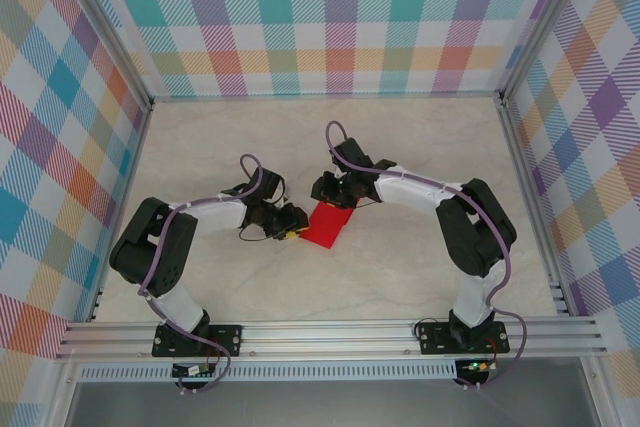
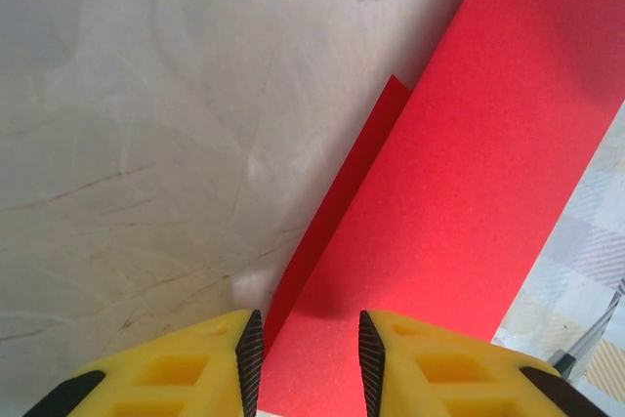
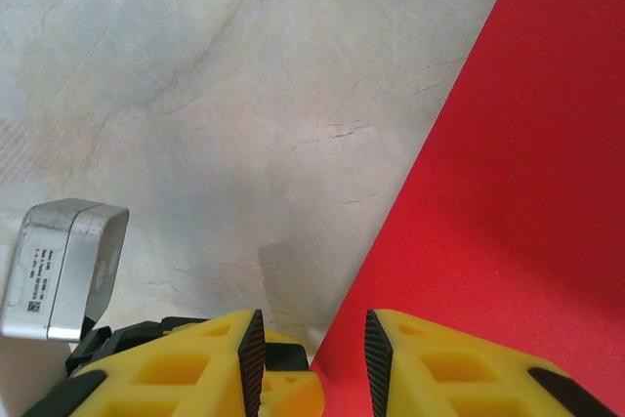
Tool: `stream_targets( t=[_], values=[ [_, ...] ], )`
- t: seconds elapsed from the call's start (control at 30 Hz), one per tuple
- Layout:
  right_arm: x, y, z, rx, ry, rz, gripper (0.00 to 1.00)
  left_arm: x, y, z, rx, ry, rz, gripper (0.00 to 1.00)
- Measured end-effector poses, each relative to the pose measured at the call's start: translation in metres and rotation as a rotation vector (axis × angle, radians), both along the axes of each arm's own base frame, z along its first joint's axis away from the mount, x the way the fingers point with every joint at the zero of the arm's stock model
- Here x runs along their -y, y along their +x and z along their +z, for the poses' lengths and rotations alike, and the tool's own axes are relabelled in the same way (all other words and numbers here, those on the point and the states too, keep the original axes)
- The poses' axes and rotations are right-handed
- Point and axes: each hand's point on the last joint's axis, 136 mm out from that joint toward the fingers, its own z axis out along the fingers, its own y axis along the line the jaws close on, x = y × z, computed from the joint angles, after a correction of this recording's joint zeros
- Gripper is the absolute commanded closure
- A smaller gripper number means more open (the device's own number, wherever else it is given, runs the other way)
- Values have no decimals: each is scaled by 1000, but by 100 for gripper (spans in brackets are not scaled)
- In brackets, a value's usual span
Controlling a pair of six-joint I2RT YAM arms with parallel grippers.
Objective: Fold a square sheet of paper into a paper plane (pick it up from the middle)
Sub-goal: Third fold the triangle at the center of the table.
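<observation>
Now | square sheet of paper [image 1: 328,227]: red, folded double | left end effector [image 2: 309,339], right end effector [image 3: 308,339]: both ajar

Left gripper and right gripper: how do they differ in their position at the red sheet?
The left gripper is at the red sheet's left edge, the right gripper at its far edge. Red nearly fills the left gripper's gap; table also shows in the right gripper's. Both have yellow fingers, jaws apart.
</observation>
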Motion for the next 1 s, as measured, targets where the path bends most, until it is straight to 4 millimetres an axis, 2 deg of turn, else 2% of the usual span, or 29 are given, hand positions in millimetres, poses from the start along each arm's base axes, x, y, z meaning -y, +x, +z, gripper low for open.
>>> stream_targets(
  t=[0.13, 0.23, 0.37, 0.5, 0.73, 1.0],
  values=[
    [4, -6, -9, -22, -10, 3, 72, -5, -4, -1, -3, 33, -5, 67],
    [5, -16, -17, -59, 0, 17, 79, -9, -2, 7, 27, 46, 3, 69],
    [-4, -24, -16, -93, 64, 38, 86, -4, 2, 16, 57, 15, 1, 78],
    [-15, -25, -13, -113, 131, 55, 89, 3, 6, 20, 67, -29, -6, 83],
    [-15, -36, -32, -188, 143, 53, 90, 10, 3, 3, 13, -56, -15, 89],
    [-15, -42, -44, -230, 145, 57, 91, 10, -3, -7, -26, -54, -23, 91]
  ],
)
